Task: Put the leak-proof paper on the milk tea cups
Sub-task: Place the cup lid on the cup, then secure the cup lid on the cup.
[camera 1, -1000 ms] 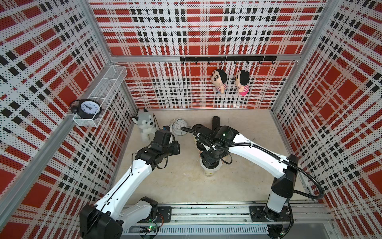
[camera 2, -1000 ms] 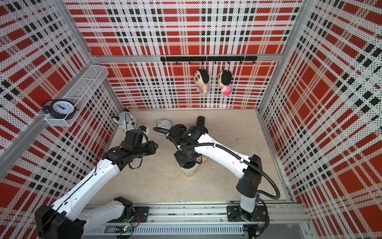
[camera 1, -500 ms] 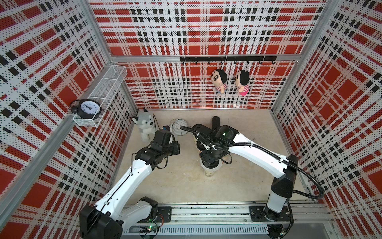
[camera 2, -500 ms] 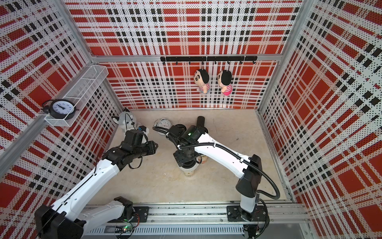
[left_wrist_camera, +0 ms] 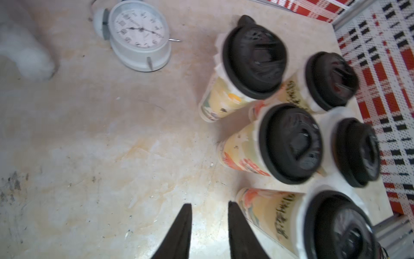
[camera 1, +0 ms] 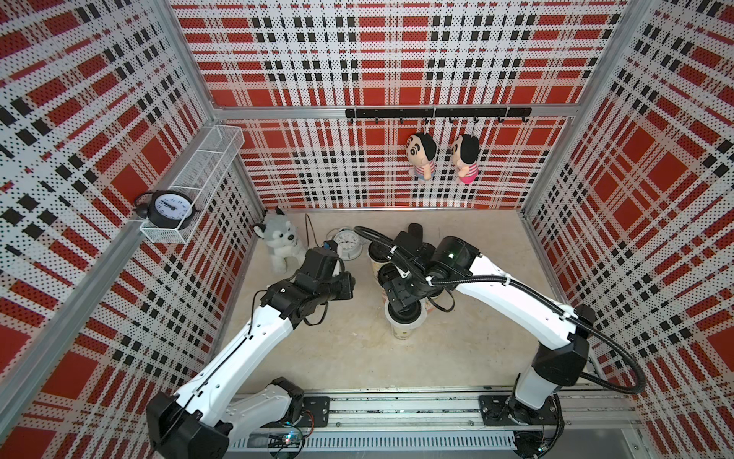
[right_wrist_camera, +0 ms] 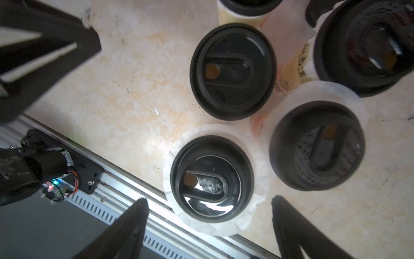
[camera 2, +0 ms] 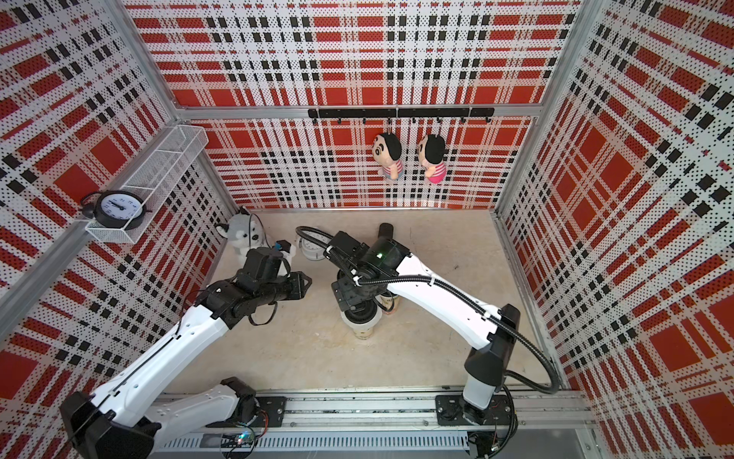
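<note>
Looking through the right wrist camera, I saw the leak-proof paper (right_wrist_camera: 197, 226) as a white frilled ring trapped under a black lid (right_wrist_camera: 212, 179). The same frill showed beneath at least two neighbouring lids. The milk tea cups (left_wrist_camera: 235, 152), five of them, stood upright in a tight cluster near the middle of the table (left_wrist_camera: 89, 134), each one capped. In both top views the cup at the cluster's 6 o'clock edge (camera 1: 403, 332) sat directly beneath the right arm's wrist.

The right gripper (right_wrist_camera: 209, 198) hung over that cup with its fingers (right_wrist_camera: 134, 224) spread wide, one on either side of the lid and clear of it, holding nothing. The left gripper (left_wrist_camera: 209, 204) hovered at about 9 o'clock from the cups, just beside the nearest one. Its jaws were parted by a narrow gap with only bare table between them.

Further out, a white alarm clock (left_wrist_camera: 139, 33) lay face up at roughly 10 o'clock from the cluster, and a husky plush (camera 1: 278, 242) sat beyond it against the wall. A black cylinder (camera 1: 415, 230) stood at 12 o'clock.
</note>
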Robot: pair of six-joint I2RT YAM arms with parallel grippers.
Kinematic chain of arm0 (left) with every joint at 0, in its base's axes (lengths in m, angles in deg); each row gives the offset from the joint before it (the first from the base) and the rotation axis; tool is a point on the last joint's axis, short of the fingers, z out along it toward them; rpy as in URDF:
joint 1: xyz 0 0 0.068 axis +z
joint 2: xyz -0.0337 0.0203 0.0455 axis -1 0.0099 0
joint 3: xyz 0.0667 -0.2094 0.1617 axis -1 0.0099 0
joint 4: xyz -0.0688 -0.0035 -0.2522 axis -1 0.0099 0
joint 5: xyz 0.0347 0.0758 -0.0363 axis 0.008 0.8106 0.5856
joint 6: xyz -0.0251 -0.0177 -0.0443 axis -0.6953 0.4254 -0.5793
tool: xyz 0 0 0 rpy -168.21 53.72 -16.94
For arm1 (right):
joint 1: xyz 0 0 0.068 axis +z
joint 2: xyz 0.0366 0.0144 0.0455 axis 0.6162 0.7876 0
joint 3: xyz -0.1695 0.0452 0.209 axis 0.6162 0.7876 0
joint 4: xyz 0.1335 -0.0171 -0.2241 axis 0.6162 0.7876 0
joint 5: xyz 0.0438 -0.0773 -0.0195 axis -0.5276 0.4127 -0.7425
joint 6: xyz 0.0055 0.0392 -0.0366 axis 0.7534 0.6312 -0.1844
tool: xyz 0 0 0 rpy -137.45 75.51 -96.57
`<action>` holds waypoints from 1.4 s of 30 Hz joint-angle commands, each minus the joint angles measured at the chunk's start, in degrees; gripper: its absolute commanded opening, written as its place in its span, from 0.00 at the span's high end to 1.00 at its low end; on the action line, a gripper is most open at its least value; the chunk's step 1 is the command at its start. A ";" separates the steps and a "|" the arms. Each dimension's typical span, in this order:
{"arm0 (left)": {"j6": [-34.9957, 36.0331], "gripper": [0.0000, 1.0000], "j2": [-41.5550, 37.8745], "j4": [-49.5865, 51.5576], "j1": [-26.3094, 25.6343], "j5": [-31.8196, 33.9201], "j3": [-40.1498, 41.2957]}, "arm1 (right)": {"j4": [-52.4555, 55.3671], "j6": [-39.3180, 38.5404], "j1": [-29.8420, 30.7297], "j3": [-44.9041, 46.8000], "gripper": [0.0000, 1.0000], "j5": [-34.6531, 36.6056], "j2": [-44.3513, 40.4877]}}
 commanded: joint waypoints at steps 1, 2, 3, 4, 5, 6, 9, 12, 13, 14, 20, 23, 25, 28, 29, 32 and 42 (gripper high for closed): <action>-0.44 0.66 1.77 2.33 -7.55 2.47 -4.33 | -2.52 4.61 -2.10 6.13 0.12 2.96 -7.84; -0.88 0.65 2.50 2.57 -9.48 2.79 -5.13 | -3.81 5.40 -3.09 8.98 0.12 2.83 -10.20; -1.17 0.65 3.31 2.86 -11.31 3.19 -6.01 | -5.59 6.01 -4.34 12.14 0.12 2.19 -12.94; -1.63 0.65 4.14 3.18 -12.89 3.70 -6.73 | -7.19 6.50 -5.52 15.37 0.13 1.21 -15.69; -1.85 0.65 4.73 3.51 -13.93 4.17 -7.32 | -8.29 6.91 -6.39 17.64 0.12 0.57 -17.90; -2.06 0.65 5.57 3.96 -15.01 4.61 -7.90 | -9.31 7.52 -7.22 19.96 0.13 0.11 -20.16; -2.46 0.64 7.74 5.17 -17.06 5.60 -9.26 | -10.31 8.60 -8.43 24.57 0.12 -0.19 -24.89; -2.40 0.64 10.06 5.62 -18.08 6.00 -10.34 | -10.77 9.32 -8.70 27.63 0.12 -0.32 -27.44; -2.22 0.64 11.00 5.62 -18.47 5.99 -10.71 | -11.11 9.55 -8.70 28.65 0.12 -0.41 -28.09; -2.09 0.63 11.83 5.62 -18.91 5.99 -11.06 | -11.53 9.79 -8.70 29.47 0.12 -0.53 -28.58; -1.68 0.63 15.07 6.22 -20.72 6.16 -13.18 | -13.02 10.25 -8.92 32.43 0.12 -0.98 -30.46; -1.53 0.63 15.54 6.49 -20.71 6.58 -13.57 | -13.03 10.29 -8.96 32.65 0.11 -0.98 -30.69; -1.53 0.63 15.93 6.45 -20.75 6.79 -13.59 | -13.13 10.31 -9.05 32.88 0.11 -0.96 -30.81; -1.54 0.63 16.73 6.41 -20.84 6.89 -13.61 | -13.13 10.27 -9.05 33.14 0.11 -1.06 -30.94; -1.50 0.63 17.04 6.41 -20.84 6.93 -13.63 | -13.25 10.27 -9.04 33.20 0.11 -1.06 -31.05; -1.43 0.62 17.79 6.41 -20.84 7.26 -13.58 | -13.29 10.39 -9.05 33.38 0.11 -1.15 -31.25; -1.29 0.62 18.93 6.82 -20.93 7.53 -13.73 | -13.73 10.25 -9.14 34.12 0.10 -1.46 -31.48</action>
